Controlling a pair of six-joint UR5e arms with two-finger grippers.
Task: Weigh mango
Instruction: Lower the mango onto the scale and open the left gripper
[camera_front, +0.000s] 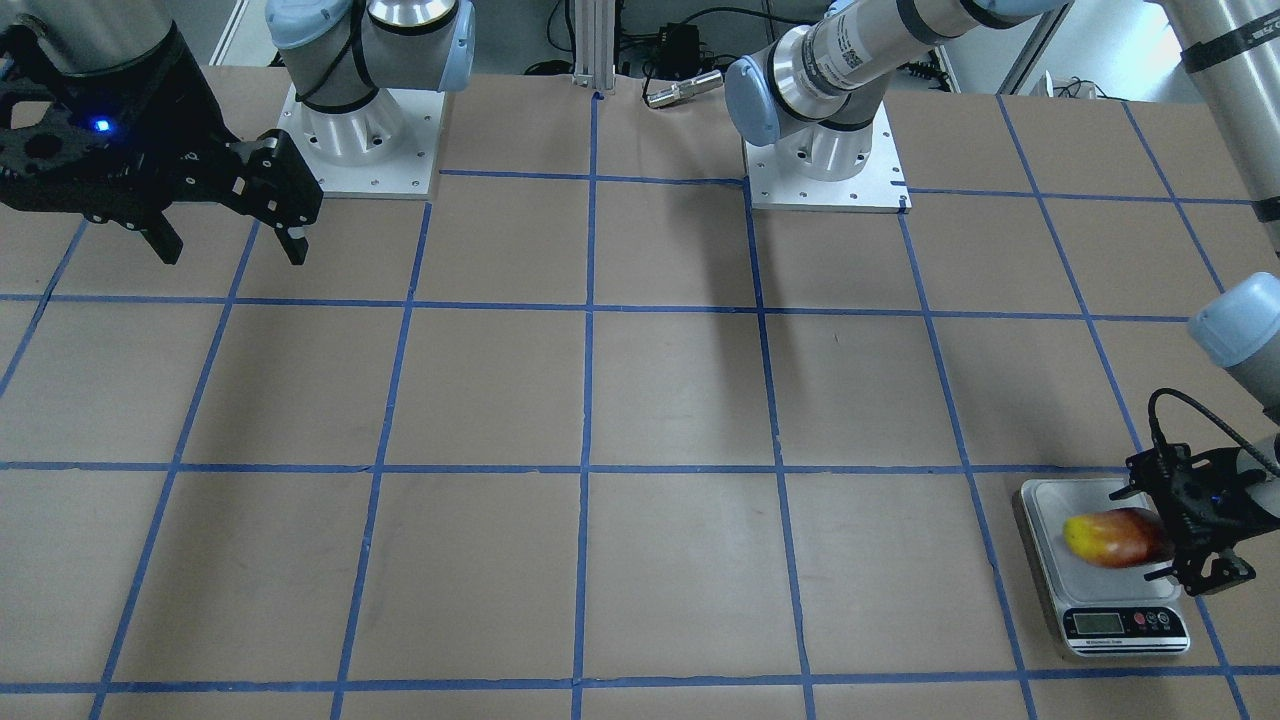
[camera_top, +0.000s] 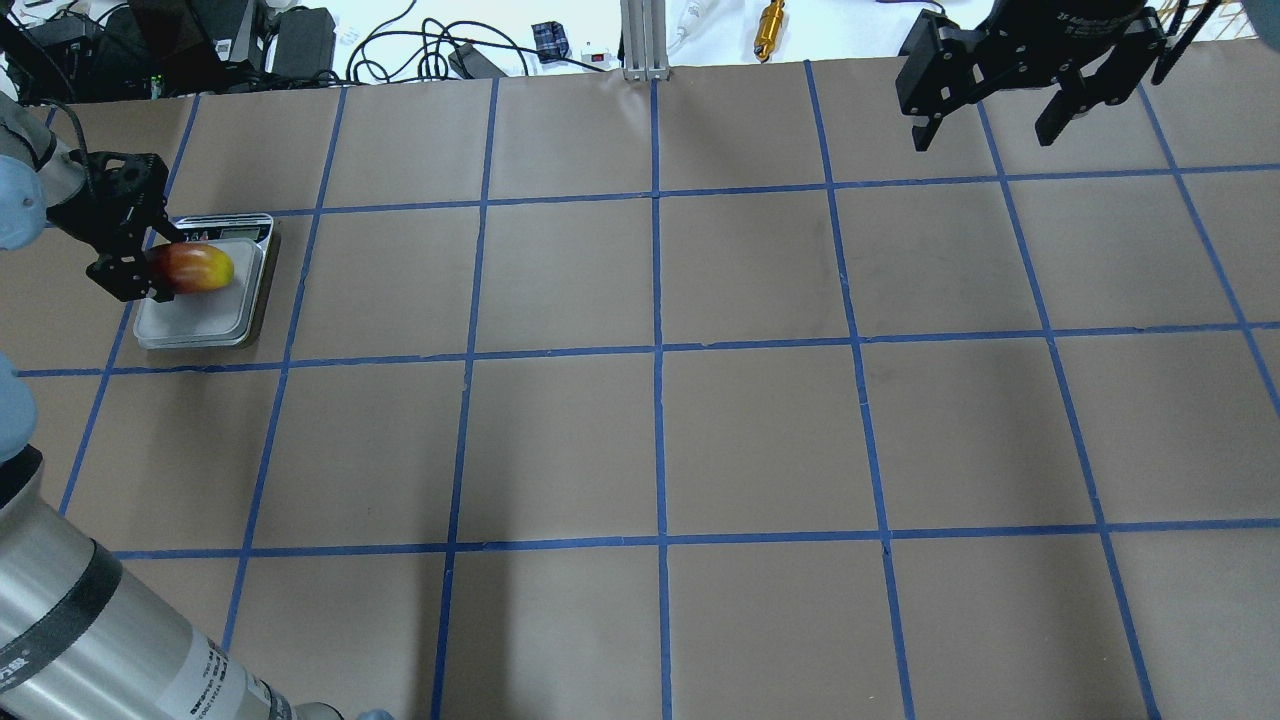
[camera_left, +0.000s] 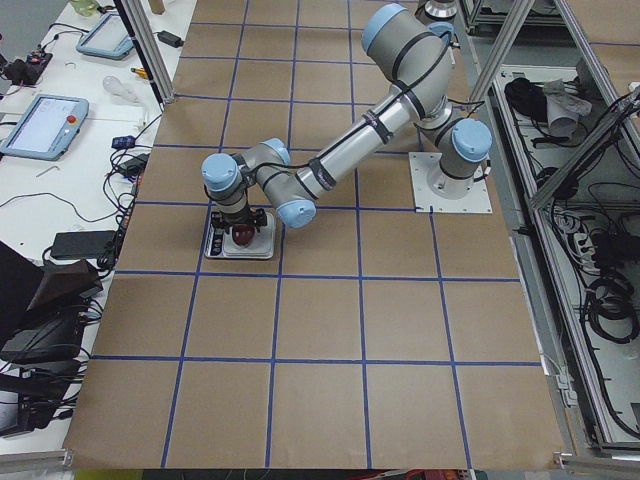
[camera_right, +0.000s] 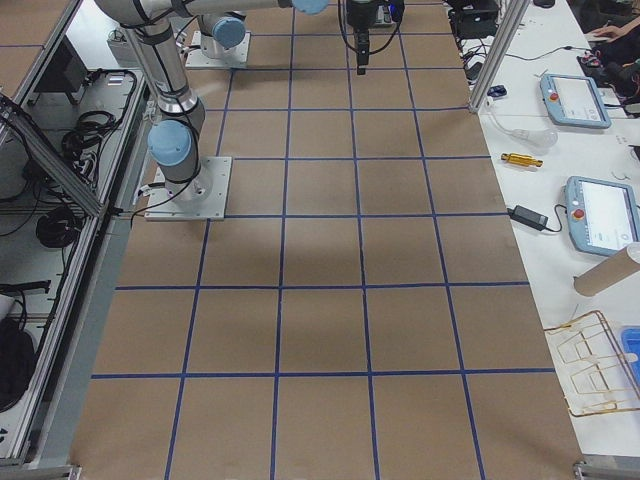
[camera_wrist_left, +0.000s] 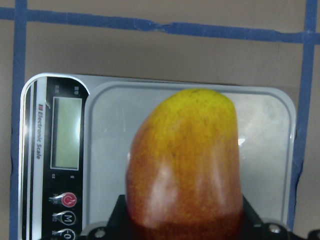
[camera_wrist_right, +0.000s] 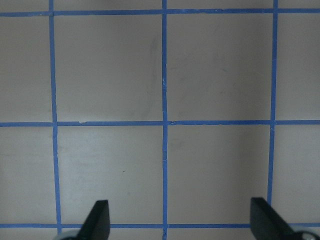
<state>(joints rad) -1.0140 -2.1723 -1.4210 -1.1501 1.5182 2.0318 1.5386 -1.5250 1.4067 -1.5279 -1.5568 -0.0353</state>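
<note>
**Fig.** L gripper (camera_front: 1150, 535) releases the mango (camera_front: 1112, 537) at its red-orange end, one finger on either side. The yellow end points toward the desk's (camera_front: 640, 400) centre. The mango is over the platform of the scale (camera_front: 1048, 500), which sits near the desk edge on the robot's L side. Cannot tell whether the fruit touches the platform. In the L wrist view the mango (camera_wrist_left: 185, 165) covers the platform's middle, w/ the scale's display panel (camera_wrist_left: 66, 132) beside it. R gripper (camera_front: 232, 245) hangs above the desk, well apart from the scale, fingers spread wide w/ nothing between them.
</note>
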